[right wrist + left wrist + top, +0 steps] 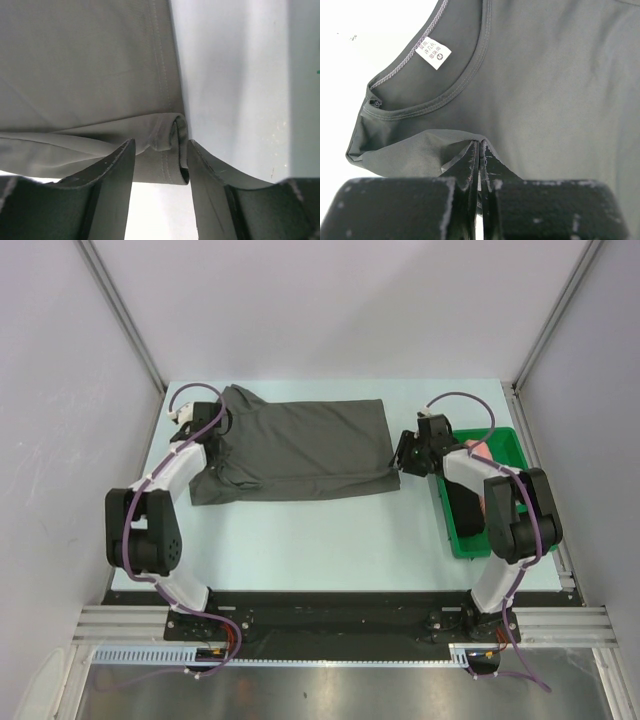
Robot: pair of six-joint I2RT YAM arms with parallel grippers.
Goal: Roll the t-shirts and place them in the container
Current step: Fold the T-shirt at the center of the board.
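Charcoal-grey t-shirt (300, 445), folded into a long band, lies flat across the far half of the table (300, 540), reaching from one arm to the other. The left end effector (479, 150) is pinched tight on a ridge of cloth just below the neckline, near the white neck label (434, 52). The right end effector (160, 147) stands partly open, its fingers straddling the doubled hem corner at the shirt's right end without clamping it. A black roll (464, 508) and a salmon-pink roll (481, 448) sit in the green plastic tray (515, 445) by the table's right edge.

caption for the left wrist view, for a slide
Left claw pinched shut on a fold of the charcoal-grey t-shirt near its collar, white neck label showing.
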